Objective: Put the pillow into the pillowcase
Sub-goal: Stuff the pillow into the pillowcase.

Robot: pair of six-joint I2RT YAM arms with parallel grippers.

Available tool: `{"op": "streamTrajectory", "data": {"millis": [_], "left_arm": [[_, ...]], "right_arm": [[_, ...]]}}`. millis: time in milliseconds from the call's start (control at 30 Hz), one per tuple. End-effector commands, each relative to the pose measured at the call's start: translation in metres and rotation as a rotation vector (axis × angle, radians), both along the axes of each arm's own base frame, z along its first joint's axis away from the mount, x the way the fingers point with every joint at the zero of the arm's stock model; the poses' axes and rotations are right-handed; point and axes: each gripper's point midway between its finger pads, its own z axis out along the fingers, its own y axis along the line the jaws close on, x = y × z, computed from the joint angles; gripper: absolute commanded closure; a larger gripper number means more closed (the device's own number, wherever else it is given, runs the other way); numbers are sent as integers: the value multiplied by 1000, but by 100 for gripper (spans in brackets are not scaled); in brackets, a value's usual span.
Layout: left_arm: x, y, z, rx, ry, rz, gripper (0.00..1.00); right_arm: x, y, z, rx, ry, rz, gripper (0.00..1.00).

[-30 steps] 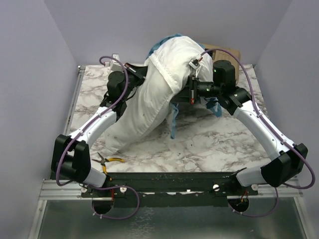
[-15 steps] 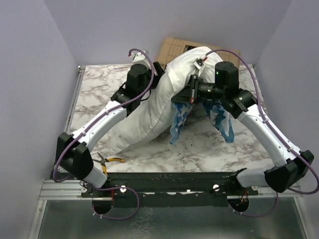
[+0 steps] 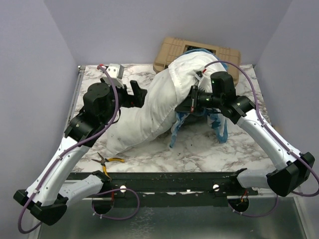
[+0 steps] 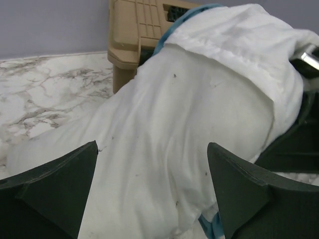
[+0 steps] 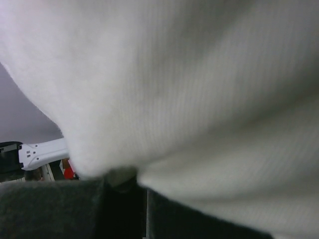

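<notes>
The white pillow (image 3: pixel 144 117) lies slanted across the table, its far end raised. The pillowcase (image 3: pixel 199 64), white inside out, covers that raised end; its blue frilled edging (image 3: pixel 178 127) hangs underneath. In the left wrist view the pillowcase (image 4: pixel 239 35) ends at a hem over the pillow (image 4: pixel 164 124). My left gripper (image 3: pixel 137 94) is open just left of the pillow, touching nothing, with nothing between its spread fingers (image 4: pixel 152 145). My right gripper (image 3: pixel 185 103) is shut on the pillowcase's white fabric at the pillow's right side; white cloth fills its view above the closed fingers (image 5: pixel 142 186).
A tan plastic crate (image 3: pixel 172 47) stands against the back wall behind the pillow. Yellow-handled pliers (image 3: pixel 107 160) lie near the front edge on the left. The marble table (image 3: pixel 224 144) is bordered by a metal rail (image 3: pixel 75 99) on the left.
My left gripper has opened, let go of the fabric and drawn back to the left. The raised end of the pillow has sunk and shifted right, uncovering the tan crate.
</notes>
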Motion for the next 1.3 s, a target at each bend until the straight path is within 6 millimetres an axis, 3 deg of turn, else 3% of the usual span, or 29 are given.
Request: {"op": "streamTrajectory", "data": {"millis": [0, 100, 267, 333, 400, 433, 467, 633, 800, 867, 967, 1133, 1200, 1267], "left_arm": [[-25, -32, -52, 95, 97, -255, 8], [-25, -54, -69, 68, 87, -340, 8], [-9, -92, -77, -31, 5, -413, 13], [-6, -113, -68, -82, -43, -468, 32], [-2, -130, -43, -158, -130, -507, 68], [1, -137, -32, -185, -164, -519, 90], [4, -142, -19, -211, -198, -518, 100], [31, -148, 30, -308, -268, -385, 100], [48, -153, 40, -360, -247, -280, 100], [50, -152, 43, -410, -223, -247, 100], [45, -151, 60, -475, -228, -247, 100], [34, -127, 90, -546, -310, -201, 100], [31, -128, 87, -498, -315, -217, 100], [32, -132, 71, -415, -283, -241, 100]], "right_arm": [[16, -1, 2, -19, -19, -36, 100], [14, 1, 5, -8, -16, -19, 100], [9, 1, 19, 4, -37, 1, 100], [6, 3, 27, 18, -43, 26, 100], [0, 8, 33, 37, -43, 76, 100], [-5, 11, 34, 52, -30, 113, 100], [-11, 15, 35, 71, -14, 158, 100], [-48, 36, 29, 86, 40, 347, 100], [-90, 66, 36, 57, 15, 475, 100], [-95, 69, 26, -8, 42, 459, 100], [-96, 59, -5, -158, 85, 421, 100], [-94, 20, -68, -411, 117, 335, 100], [-83, 9, -77, -468, 74, 269, 100], [-70, 8, -71, -470, 20, 212, 100]]}}
